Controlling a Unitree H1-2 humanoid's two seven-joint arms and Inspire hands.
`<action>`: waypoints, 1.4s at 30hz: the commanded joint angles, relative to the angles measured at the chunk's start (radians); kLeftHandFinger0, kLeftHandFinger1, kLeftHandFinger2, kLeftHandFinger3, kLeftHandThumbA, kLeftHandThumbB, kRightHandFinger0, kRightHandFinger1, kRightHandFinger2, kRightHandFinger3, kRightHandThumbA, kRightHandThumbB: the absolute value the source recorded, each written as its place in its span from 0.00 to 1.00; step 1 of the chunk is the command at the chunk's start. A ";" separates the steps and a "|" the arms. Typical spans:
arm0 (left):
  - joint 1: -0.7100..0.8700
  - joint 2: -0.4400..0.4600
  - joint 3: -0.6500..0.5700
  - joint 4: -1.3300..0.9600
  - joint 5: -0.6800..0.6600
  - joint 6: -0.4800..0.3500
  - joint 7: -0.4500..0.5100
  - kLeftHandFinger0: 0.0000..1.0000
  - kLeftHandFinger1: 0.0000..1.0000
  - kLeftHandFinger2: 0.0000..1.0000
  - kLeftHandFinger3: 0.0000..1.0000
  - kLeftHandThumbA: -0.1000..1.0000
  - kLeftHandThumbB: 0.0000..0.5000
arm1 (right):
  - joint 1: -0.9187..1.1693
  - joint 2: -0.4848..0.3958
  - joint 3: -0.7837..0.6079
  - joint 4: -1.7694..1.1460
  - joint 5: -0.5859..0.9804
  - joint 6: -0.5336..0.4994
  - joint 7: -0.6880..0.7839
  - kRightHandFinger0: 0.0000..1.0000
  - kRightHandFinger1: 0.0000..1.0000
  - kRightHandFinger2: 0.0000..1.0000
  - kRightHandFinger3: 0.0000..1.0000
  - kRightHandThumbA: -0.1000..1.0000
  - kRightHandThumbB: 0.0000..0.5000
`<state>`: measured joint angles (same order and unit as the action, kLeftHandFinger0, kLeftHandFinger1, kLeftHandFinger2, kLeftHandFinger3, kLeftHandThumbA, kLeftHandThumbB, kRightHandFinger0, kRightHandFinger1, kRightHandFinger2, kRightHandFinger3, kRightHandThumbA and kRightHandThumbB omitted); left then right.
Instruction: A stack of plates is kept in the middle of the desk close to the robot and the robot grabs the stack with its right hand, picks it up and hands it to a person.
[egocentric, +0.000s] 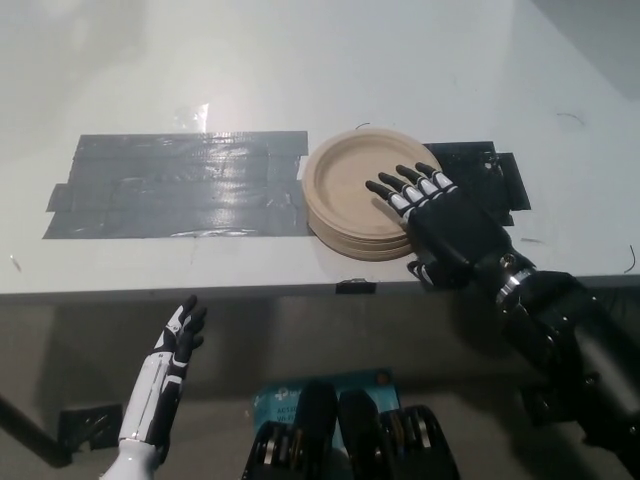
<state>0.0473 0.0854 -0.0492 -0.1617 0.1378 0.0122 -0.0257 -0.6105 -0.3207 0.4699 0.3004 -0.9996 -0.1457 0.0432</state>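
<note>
I am only beginning the grasp, as I judge it: my black right robot hand (437, 225) is lying over the near right side of the stack of round tan paper plates (362, 192), its fingers (405, 190) spread flat across the top plate's rim and bowl while the thumb is reaching down beside the stack's near edge; the robot hand is open, with nothing yet gripped, and I cannot tell whether the thumb is touching the plates; the stack is sitting flat on the white worktop (300, 70), near its front edge and roughly in the middle, between a broad patch of shiny dark grey tape (175, 185) on its left and a smaller patch of black tape (485, 172) on its right, which my robot hand is partly covering; closing on the stack, lifting it and handing it to a person are all remaining, and no person is showing in the view; my white left robot hand (178, 340) is resting below the worktop's edge at the lower left, fingers apart and holding nothing; counting: one stack, in which I am making out about three or four plates by their edges, two tape patches, two robot hands.
</note>
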 joint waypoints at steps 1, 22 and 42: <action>-0.003 0.009 -0.008 -0.032 0.016 -0.018 -0.004 1.00 1.00 1.00 1.00 1.00 0.00 | -0.055 0.016 0.008 0.033 -0.031 -0.006 -0.088 1.00 1.00 1.00 1.00 0.99 0.89; -0.022 0.008 -0.007 -0.033 0.011 -0.013 -0.010 1.00 1.00 1.00 1.00 1.00 0.00 | -0.250 0.073 0.269 0.550 -0.206 -0.023 -0.420 1.00 1.00 1.00 1.00 0.23 0.76; -0.044 0.011 -0.002 -0.033 0.000 -0.006 -0.020 1.00 1.00 1.00 1.00 1.00 0.00 | -0.348 0.063 0.455 0.755 -0.234 0.046 -0.888 0.00 0.00 0.33 0.42 0.00 0.62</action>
<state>0.0169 0.0859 -0.0494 -0.1639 0.1417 0.0197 -0.0354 -0.9553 -0.2208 0.9170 1.0897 -1.2173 -0.0867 -0.7128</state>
